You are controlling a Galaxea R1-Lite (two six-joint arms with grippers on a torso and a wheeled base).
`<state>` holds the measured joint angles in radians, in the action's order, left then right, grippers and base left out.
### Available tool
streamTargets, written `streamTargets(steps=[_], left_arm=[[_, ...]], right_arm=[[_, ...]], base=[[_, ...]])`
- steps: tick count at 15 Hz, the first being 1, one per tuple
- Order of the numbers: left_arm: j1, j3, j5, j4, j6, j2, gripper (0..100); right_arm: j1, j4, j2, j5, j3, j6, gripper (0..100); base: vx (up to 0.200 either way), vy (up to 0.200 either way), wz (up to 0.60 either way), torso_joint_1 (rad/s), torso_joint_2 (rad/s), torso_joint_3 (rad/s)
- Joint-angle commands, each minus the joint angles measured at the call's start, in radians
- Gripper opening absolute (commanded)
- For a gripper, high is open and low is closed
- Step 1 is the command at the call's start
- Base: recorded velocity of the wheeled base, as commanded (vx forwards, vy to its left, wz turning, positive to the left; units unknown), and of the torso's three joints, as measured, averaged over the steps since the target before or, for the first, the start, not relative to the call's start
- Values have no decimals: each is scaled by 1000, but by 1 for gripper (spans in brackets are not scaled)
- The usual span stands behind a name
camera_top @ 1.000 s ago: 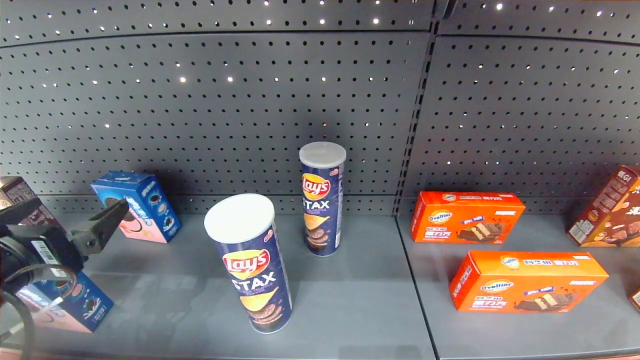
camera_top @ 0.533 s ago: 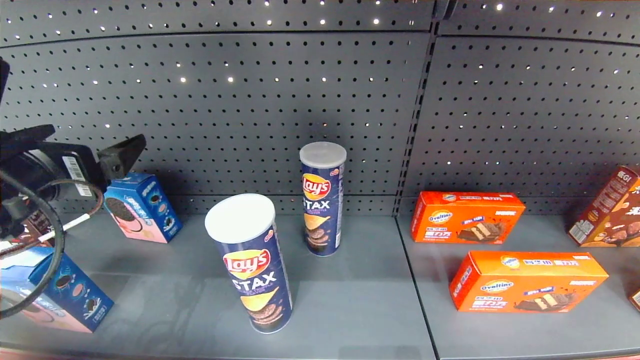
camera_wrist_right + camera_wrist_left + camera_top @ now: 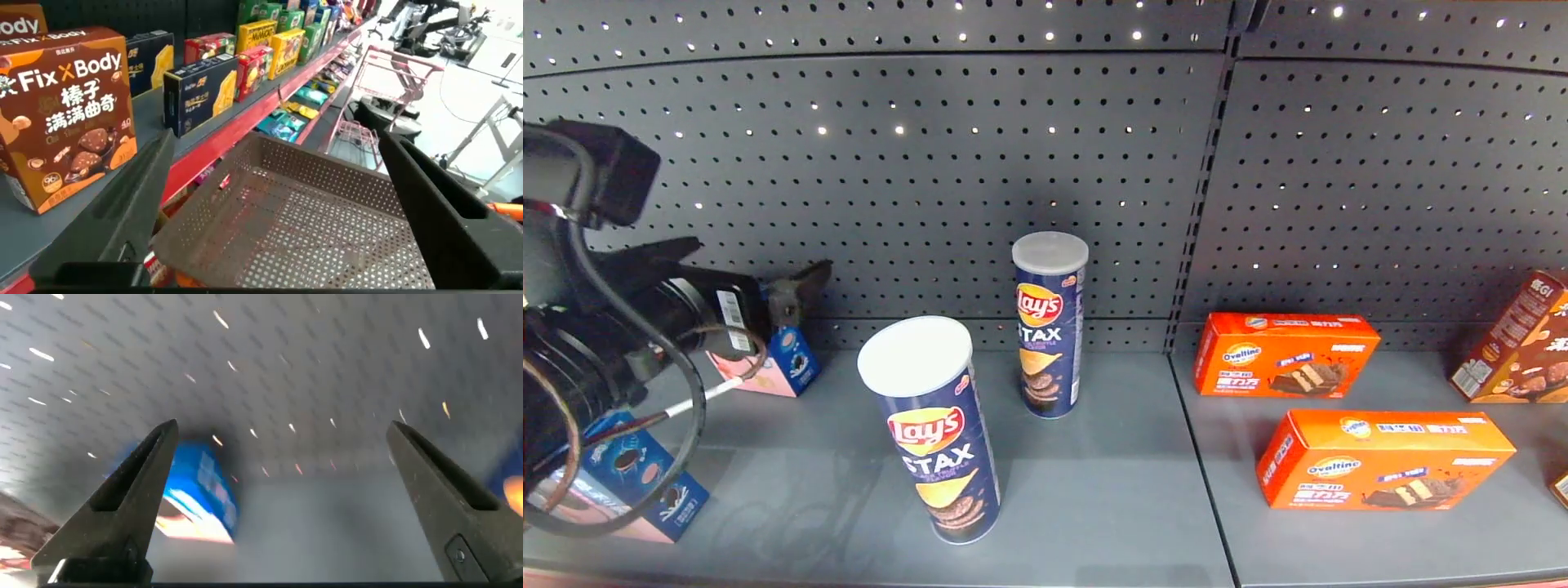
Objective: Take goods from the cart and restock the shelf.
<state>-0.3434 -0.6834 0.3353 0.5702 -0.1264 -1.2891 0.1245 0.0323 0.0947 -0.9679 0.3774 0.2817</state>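
Head view: my left gripper [image 3: 760, 257], spread and empty, has risen toward the blue box [image 3: 796, 365] ahead; likely straightening stock.

Front chip can [image 3: 939, 433], rear chip can [image 3: 1048, 327], both upright on grey shelf [image 3: 1094, 490]

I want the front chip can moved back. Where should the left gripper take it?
Probably around its mid-body, level, from the robot's left: the front chip can stands upright, a round tube, with bare shelf on that side and the open left gripper there.
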Motion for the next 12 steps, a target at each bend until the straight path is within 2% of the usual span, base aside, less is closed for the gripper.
streamTargets(steps=[1, 4, 7, 10, 12], left_arm=[[-35, 88, 1, 10, 13, -12, 100], [-54, 235, 1, 46, 17, 4, 100], [-72, 332, 1, 45, 11, 62, 100], [-109, 412, 1, 40, 8, 90, 100], [-132, 430, -1, 40, 1, 88, 100]], right_arm=[[0, 0, 0, 0, 1, 1, 100], [0, 0, 0, 0, 8, -4, 100], [-2, 0, 0, 0, 6, -4, 100], [0, 0, 0, 0, -2, -4, 100], [0, 0, 0, 0, -2, -6, 100]], base=[[0, 0, 0, 0, 0, 0], [0, 0, 0, 0, 0, 0], [0, 0, 0, 0, 0, 0], [0, 0, 0, 0, 0, 0], [0, 0, 0, 0, 0, 0]])
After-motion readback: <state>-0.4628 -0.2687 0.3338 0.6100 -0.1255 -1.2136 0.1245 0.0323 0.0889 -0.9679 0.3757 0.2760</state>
